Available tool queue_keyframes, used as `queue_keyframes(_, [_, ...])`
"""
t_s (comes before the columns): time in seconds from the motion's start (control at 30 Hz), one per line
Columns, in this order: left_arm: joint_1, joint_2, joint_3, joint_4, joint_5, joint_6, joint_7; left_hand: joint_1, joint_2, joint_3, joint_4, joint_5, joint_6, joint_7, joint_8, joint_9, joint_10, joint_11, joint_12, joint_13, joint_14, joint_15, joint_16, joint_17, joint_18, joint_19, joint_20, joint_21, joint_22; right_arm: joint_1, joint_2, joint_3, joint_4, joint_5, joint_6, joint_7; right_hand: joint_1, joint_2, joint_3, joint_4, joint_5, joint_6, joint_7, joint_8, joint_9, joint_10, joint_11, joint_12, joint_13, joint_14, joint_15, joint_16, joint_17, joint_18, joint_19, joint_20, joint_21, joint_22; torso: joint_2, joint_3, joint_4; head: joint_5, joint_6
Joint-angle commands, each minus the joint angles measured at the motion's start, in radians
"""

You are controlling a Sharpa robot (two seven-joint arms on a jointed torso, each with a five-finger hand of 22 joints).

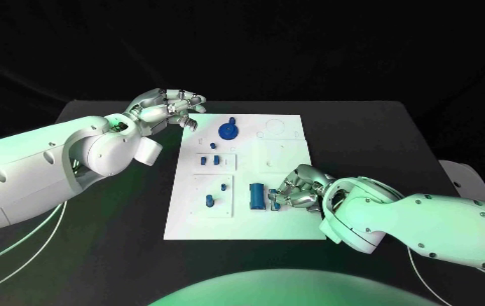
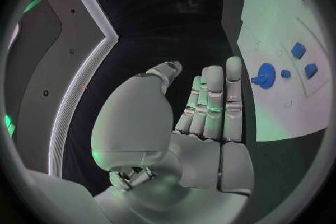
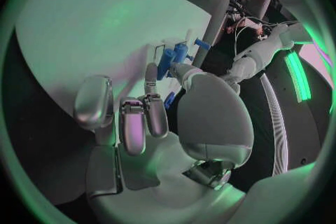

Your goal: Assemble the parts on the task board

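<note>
The white task board (image 1: 272, 218) lies in the middle of the table. On it are a round blue part (image 1: 228, 131), two small blue blocks (image 1: 209, 159) and a long blue part (image 1: 256, 195). My right hand (image 1: 299, 190) hovers over the board's near right area, thumb and a finger pinching a small blue part (image 3: 170, 99) beside the long blue part (image 3: 172, 59). My left hand (image 1: 167, 106) hovers off the board's far left corner; in its wrist view the left hand (image 2: 210, 106) is open and holds nothing, with the round part (image 2: 265, 74) beyond it.
Two more small blue pieces (image 1: 214, 194) sit in the board's near left panel. The black table (image 1: 121, 250) surrounds the board. A white object (image 1: 460, 176) lies at the table's right edge.
</note>
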Motion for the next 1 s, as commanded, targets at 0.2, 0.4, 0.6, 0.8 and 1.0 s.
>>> queue_keyframes(0.2, [0.000, 0.000, 0.001, 0.003, -0.003, 0.016, 0.002, -0.002, 0.011, 0.000, 0.002, 0.004, -0.006, 0.002, 0.006, -0.001, -0.007, 0.001, 0.004, -0.001, -0.006, -0.001, 0.006, -0.001, 0.011, 0.004, 0.002, -0.003, -0.002, -0.003, 0.003, -0.002, -0.001, -0.027, 0.028, 0.000, -0.038, 0.016, -0.090, 0.003, -0.084, 0.000, 0.004, -0.011, -0.004, 0.045, 0.005, 0.003, 0.154, 0.106, 0.007, 0.006, 0.263, -0.003, 0.007, 0.004, -0.005, 0.143, 0.000, -0.0001, 0.0003, 0.000, -0.001])
queue_keyframes(0.4, [0.000, -0.001, 0.001, 0.003, -0.003, 0.016, 0.002, -0.002, 0.011, 0.000, 0.002, 0.004, -0.006, 0.002, 0.006, -0.001, -0.007, 0.001, 0.004, -0.001, -0.006, -0.001, 0.006, -0.001, 0.011, 0.004, 0.002, -0.003, -0.002, -0.003, 0.003, -0.002, -0.001, -0.034, 0.031, -0.002, -0.034, 0.022, -0.109, 0.003, -0.092, 0.001, 0.004, -0.012, -0.005, 0.045, 0.005, 0.002, 0.153, 0.106, 0.007, 0.006, 0.263, -0.003, 0.007, 0.003, -0.005, 0.143, 0.000, 0.0002, -0.0004, 0.000, -0.002])
queue_keyframes(0.6, [0.000, -0.002, 0.001, 0.003, -0.003, 0.016, 0.002, -0.001, 0.012, 0.000, 0.003, 0.005, -0.007, 0.002, 0.007, -0.002, -0.008, 0.001, 0.005, -0.001, -0.006, -0.001, 0.006, -0.002, 0.011, 0.004, 0.002, -0.003, -0.002, -0.003, 0.002, -0.002, -0.001, -0.034, 0.034, -0.003, -0.034, 0.023, -0.114, 0.004, -0.094, 0.002, 0.003, -0.012, -0.005, 0.045, 0.005, 0.003, 0.154, 0.106, 0.007, 0.006, 0.263, -0.003, 0.007, 0.003, -0.005, 0.143, 0.000, 0.0006, -0.0005, -0.001, -0.002])
queue_keyframes(0.8, [0.000, -0.003, 0.001, 0.003, -0.003, 0.016, 0.001, -0.001, 0.012, 0.000, 0.003, 0.005, -0.007, 0.002, 0.007, -0.002, -0.008, 0.001, 0.005, -0.001, -0.006, -0.001, 0.006, -0.002, 0.011, 0.004, 0.002, -0.003, -0.002, -0.003, -0.004, -0.002, 0.004, -0.046, 0.036, -0.005, -0.017, 0.030, -0.120, 0.001, -0.097, 0.003, 0.002, -0.013, -0.006, 0.045, 0.004, 0.004, 0.155, 0.106, 0.006, 0.006, 0.263, -0.003, 0.008, 0.003, -0.002, 0.144, 0.000, 0.0005, -0.0003, -0.002, -0.002])
queue_keyframes(1.0, [0.000, -0.003, 0.001, 0.003, -0.004, 0.016, 0.000, -0.001, 0.012, 0.000, 0.003, 0.005, -0.007, 0.002, 0.007, -0.002, -0.008, 0.001, 0.005, -0.001, -0.006, -0.001, 0.006, -0.002, 0.011, 0.004, 0.002, -0.003, -0.002, -0.003, -0.015, -0.002, 0.008, -0.075, 0.032, -0.005, 0.012, 0.032, -0.124, -0.001, -0.103, 0.007, 0.000, -0.013, -0.006, 0.046, 0.002, 0.006, 0.156, 0.106, 0.004, 0.006, 0.263, -0.004, 0.008, 0.002, 0.001, 0.145, 0.000, 0.0009, -0.0005, -0.001, -0.002])
